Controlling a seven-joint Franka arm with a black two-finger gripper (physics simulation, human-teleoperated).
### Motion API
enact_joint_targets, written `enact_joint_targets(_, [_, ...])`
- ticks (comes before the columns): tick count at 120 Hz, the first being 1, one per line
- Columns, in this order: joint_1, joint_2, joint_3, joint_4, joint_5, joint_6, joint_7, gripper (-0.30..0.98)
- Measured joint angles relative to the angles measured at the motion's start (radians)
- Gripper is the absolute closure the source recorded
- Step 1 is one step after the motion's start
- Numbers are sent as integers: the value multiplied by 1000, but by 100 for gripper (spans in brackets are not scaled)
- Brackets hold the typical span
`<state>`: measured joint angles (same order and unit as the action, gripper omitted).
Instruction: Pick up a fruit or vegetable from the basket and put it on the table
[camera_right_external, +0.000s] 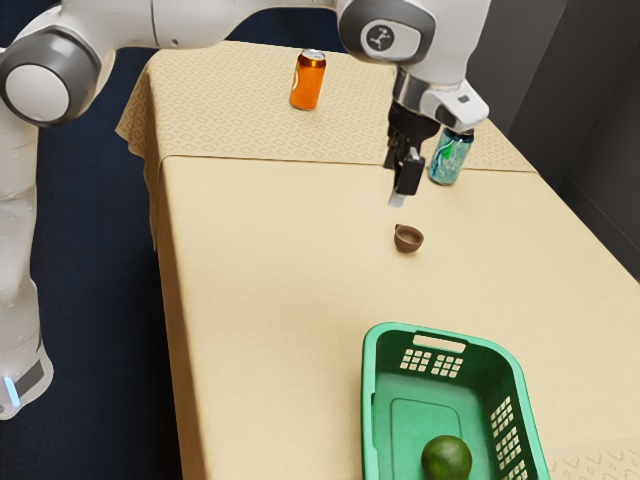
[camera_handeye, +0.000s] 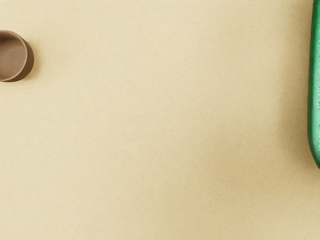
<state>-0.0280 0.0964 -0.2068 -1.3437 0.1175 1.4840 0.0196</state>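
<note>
My gripper (camera_right_external: 400, 193) hangs above the table (camera_right_external: 265, 270), pointing down, in the exterior view's upper right; whether it is open or shut cannot be made out. A green basket (camera_right_external: 369, 400) stands on the table at the exterior view's lower right, well apart from my gripper. Inside it lies a round, dark green fruit or vegetable (camera_right_external: 446, 458), on the basket's floor. In the wrist view, part of the basket (camera_handeye: 313, 100) appears beside the bare tabletop (camera_handeye: 160, 120).
A small brown cup (camera_right_external: 408, 239) sits on the table between my gripper and the basket; the wrist view has the cup (camera_handeye: 14, 56) too. A teal can (camera_right_external: 450, 158) stands just behind my gripper, and an orange can (camera_right_external: 308, 80) stands farther off.
</note>
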Motion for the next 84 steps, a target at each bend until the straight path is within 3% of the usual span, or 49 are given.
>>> enact_joint_targets(31, [-1, 4, -3, 2, 11, 8, -21, 0])
enact_joint_targets(53, [0, 150, -175, 72, 41, 54, -43, 0])
enact_joint_targets(84, [-50, 330, -265, 207, 62, 117, -104, 0])
